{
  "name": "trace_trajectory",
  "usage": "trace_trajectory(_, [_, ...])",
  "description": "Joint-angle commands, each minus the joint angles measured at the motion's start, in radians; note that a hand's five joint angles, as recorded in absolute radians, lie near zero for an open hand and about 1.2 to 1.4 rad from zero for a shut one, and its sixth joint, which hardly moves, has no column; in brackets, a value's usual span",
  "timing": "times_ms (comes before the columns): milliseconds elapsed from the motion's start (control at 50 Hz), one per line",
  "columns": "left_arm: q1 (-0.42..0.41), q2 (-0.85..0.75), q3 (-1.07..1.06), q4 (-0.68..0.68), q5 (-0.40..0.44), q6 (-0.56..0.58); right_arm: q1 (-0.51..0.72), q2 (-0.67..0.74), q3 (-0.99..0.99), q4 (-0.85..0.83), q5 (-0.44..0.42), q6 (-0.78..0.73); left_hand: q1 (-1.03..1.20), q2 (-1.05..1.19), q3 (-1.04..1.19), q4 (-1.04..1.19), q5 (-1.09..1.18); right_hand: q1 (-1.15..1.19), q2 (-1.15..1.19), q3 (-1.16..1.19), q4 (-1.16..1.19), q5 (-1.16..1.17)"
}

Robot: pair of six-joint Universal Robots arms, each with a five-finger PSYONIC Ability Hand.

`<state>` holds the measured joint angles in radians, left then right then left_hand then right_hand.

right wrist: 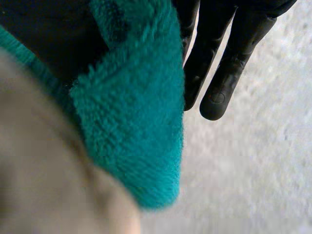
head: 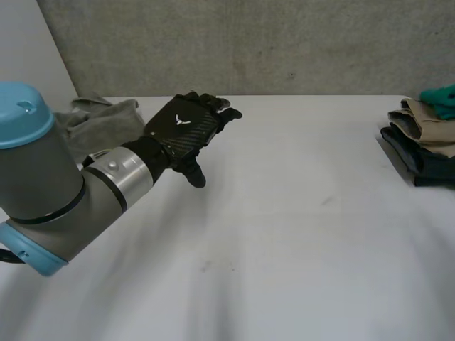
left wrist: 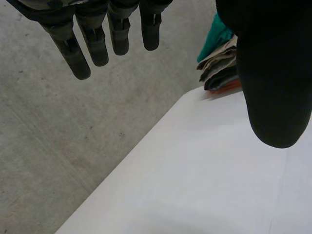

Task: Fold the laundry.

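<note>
Grey cloth (head: 99, 117) lies bunched just beside the left robot hand (head: 181, 126).

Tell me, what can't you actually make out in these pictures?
Head view: the left arm hides part of the grey cloth.
Head view: the stack of folded clothes is cut off at the right edge.
Right wrist view: the teal fleece covers the palm of the right hand, so whether it grips is unclear.
</note>
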<state>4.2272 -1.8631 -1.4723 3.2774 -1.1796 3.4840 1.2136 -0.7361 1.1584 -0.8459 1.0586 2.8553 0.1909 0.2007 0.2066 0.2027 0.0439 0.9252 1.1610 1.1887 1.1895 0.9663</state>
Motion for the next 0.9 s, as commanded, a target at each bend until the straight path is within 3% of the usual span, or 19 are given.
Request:
trace_trajectory(20, [-0.01, 0.001, -0.003, 0.001, 0.0, 0.001, -0.08, -0.023, 0.127, -0.012, -0.052, -0.004, 0.011, 0.001, -0.005, -0.001, -0.017, 0.471, 0.235, 0.208, 0.207, 0.255])
trace_trajectory(260, [-0.047, 0.01, -0.003, 0.001, -0.003, 0.001, -0.075, -0.112, 0.165, 0.005, -0.06, 0.006, 0.014, 0.004, -0.002, 0.002, -0.014, 0.471, 0.235, 0.208, 0.207, 0.255])
trace_trajectory(400, [-0.046, 0.01, 0.009, 0.002, -0.003, 0.003, -0.017, -0.137, 0.043, -0.001, -0.039, 0.027, 0.014, 0.004, -0.002, 0.002, -0.014, 0.471, 0.235, 0.208, 0.207, 0.255])
trace_trajectory(500, [-0.047, 0.013, 0.015, 0.002, -0.003, 0.003, 0.078, -0.151, -0.094, -0.012, 0.018, 0.114, 0.017, 0.007, 0.001, 0.005, -0.011, 0.471, 0.235, 0.208, 0.207, 0.255])
trace_trajectory(620, [-0.049, 0.015, 0.009, 0.002, -0.005, 0.003, 0.087, -0.151, -0.075, -0.091, 0.02, 0.255, 0.017, 0.007, 0.001, 0.005, -0.011, 0.471, 0.235, 0.208, 0.207, 0.255])
trace_trajectory(720, [-0.047, 0.015, -0.002, 0.002, -0.005, 0.0, 0.08, -0.115, 0.032, -0.251, -0.008, 0.322, 0.017, 0.007, 0.001, 0.005, -0.011, 0.471, 0.235, 0.208, 0.207, 0.255])
trace_trajectory(900, [-0.046, 0.009, -0.023, 0.004, -0.002, 0.0, -0.057, 0.03, 0.121, -0.286, -0.161, 0.231, 0.017, 0.007, 0.001, 0.005, -0.011, 0.471, 0.235, 0.208, 0.207, 0.255])
